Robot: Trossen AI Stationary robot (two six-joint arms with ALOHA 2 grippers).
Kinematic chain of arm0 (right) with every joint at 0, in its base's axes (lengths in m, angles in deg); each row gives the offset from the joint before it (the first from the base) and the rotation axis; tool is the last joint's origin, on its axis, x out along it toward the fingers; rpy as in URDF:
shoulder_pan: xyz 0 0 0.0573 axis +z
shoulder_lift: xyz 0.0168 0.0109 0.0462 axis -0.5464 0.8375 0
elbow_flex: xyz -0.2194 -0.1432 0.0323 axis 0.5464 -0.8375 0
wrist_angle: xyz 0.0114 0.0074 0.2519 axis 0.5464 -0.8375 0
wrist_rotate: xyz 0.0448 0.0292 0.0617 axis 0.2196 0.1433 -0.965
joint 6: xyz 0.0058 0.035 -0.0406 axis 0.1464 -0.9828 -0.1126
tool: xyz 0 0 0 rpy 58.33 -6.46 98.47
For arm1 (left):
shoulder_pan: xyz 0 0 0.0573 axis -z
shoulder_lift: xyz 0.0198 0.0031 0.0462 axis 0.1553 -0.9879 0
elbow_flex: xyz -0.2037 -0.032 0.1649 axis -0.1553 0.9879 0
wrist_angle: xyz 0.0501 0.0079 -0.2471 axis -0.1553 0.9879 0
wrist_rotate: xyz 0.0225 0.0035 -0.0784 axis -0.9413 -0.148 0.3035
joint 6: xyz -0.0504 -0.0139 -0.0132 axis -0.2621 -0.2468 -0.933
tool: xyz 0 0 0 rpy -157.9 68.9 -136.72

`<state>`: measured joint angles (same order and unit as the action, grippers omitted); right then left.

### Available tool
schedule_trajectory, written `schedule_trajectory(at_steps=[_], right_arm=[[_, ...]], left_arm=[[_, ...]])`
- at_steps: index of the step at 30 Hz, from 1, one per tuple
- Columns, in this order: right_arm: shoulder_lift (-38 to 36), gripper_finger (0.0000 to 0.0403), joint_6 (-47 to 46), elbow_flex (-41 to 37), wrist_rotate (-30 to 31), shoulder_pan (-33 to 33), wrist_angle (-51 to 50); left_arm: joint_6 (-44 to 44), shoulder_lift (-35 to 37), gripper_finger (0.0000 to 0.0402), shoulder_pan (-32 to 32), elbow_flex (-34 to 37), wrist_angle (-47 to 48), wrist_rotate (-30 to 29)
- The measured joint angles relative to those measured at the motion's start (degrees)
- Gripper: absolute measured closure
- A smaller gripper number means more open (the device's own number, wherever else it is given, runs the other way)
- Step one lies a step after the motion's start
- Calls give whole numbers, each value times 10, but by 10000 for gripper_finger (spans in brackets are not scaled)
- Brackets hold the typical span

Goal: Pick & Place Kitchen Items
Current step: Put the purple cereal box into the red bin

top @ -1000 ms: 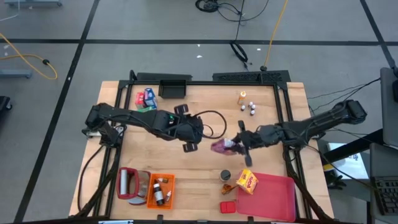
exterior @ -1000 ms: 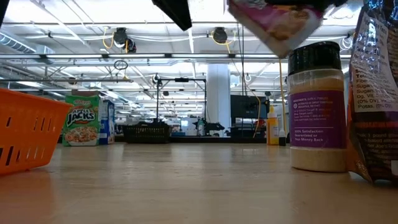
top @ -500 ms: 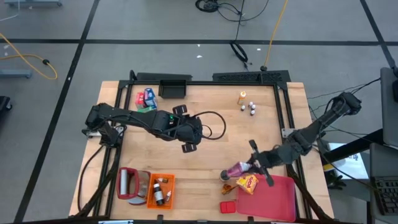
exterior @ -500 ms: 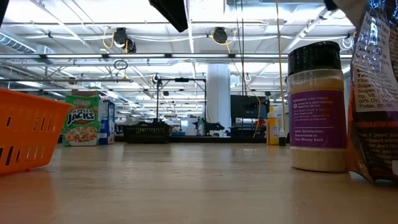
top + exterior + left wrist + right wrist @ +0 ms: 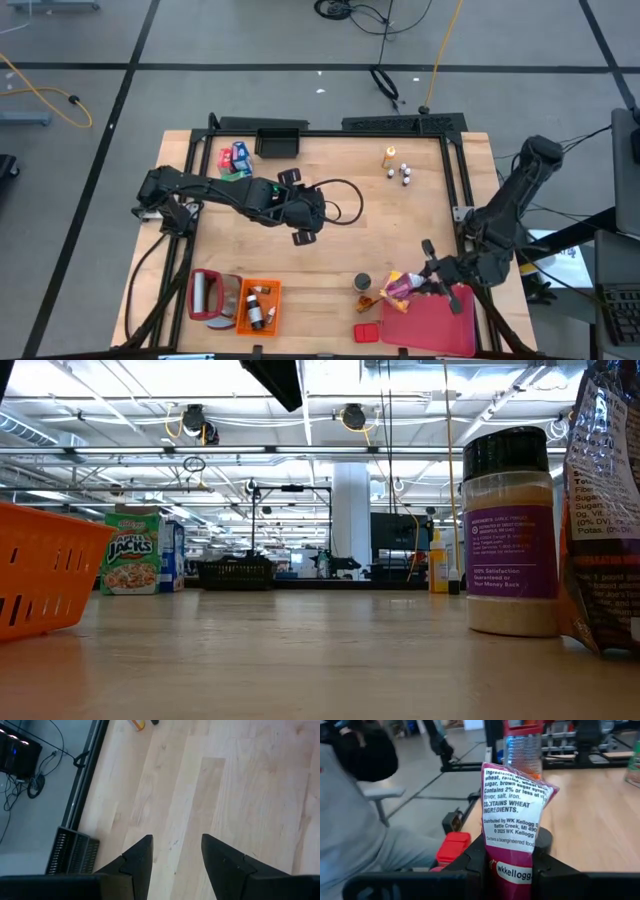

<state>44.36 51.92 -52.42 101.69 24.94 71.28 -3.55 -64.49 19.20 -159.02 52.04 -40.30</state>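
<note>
— Where's the right tool (image 5: 424, 283) now?

— At the bench's (image 5: 400, 215) near right corner, over the inner edge of the pink-red tray (image 5: 440, 322). It's clenched on a pink cereal pouch (image 5: 512, 827), which hangs above the yellow box (image 5: 392, 292).

— And the left tool (image 5: 303, 215)?

— Mid-bench, fingers (image 5: 140, 860) parted over bare wood, gripping nothing.

— The other items?

— A dark-capped seasoning jar (image 5: 510, 530) stands beside the tray; the orange bottle (image 5: 387, 156) and tiny white-capped bottles (image 5: 404, 173) sit toward the far right corner.
</note>
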Motion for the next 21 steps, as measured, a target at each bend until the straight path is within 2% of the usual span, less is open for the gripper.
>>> schedule_trajectory(at_steps=[3,12,17,21], right_arm=[[0,351,-21,-34,35,14,47],[0,351,-19,-143,33,26,216],[0,335,-63,-175,32,26,231],[0,302,-69,-182,32,26,236]], left_arm=[[1,0,231,0,0,0,0],[3,0,231,0,0,-1,0],[3,0,231,0,0,-1,0],[3,0,231,0,0,-2,0]])
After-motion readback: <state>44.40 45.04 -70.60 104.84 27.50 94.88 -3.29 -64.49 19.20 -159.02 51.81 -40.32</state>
